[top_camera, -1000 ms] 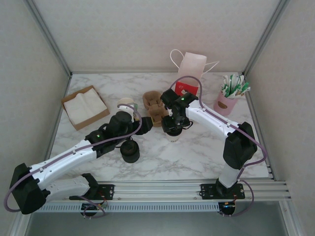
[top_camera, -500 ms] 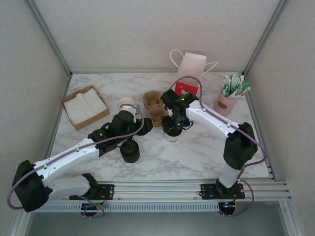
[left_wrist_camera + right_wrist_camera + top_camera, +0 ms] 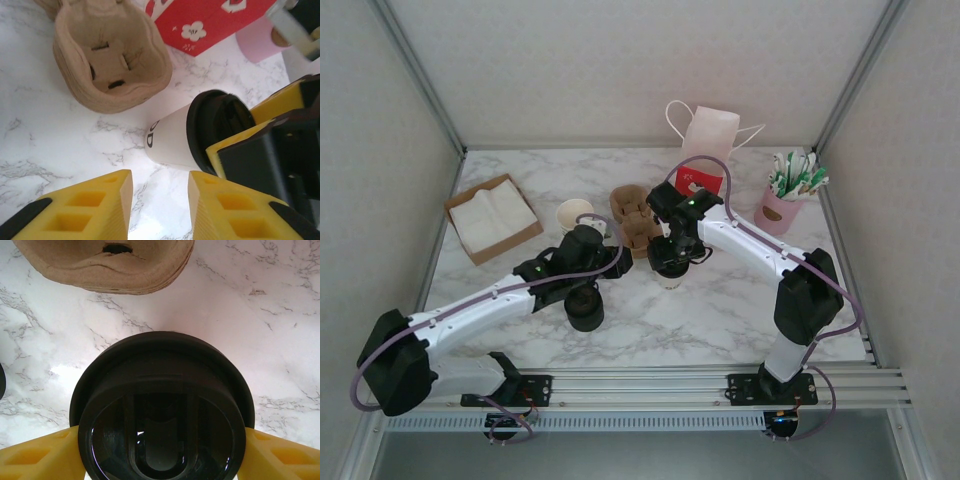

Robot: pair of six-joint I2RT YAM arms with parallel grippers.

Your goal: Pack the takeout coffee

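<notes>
While right gripper [image 3: 160, 455] clamps black lid [image 3: 162, 405] of takeout coffee [image 3: 167, 137], coffee stands on marble table [image 3: 720, 310] just beside cardboard cup carrier [image 3: 110, 60]; left gripper [image 3: 159, 182] near, fingers partly closed, empty.

1 lidded cup [image 3: 169, 142], 1 bag [image 3: 706, 138], 1 pink holder [image 3: 776, 213].

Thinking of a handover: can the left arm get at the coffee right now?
Probably yes. The left gripper is partly open, facing the coffee on its bare side, with only table between. The right gripper clamps the lid, so just the lower wall is free.
</notes>
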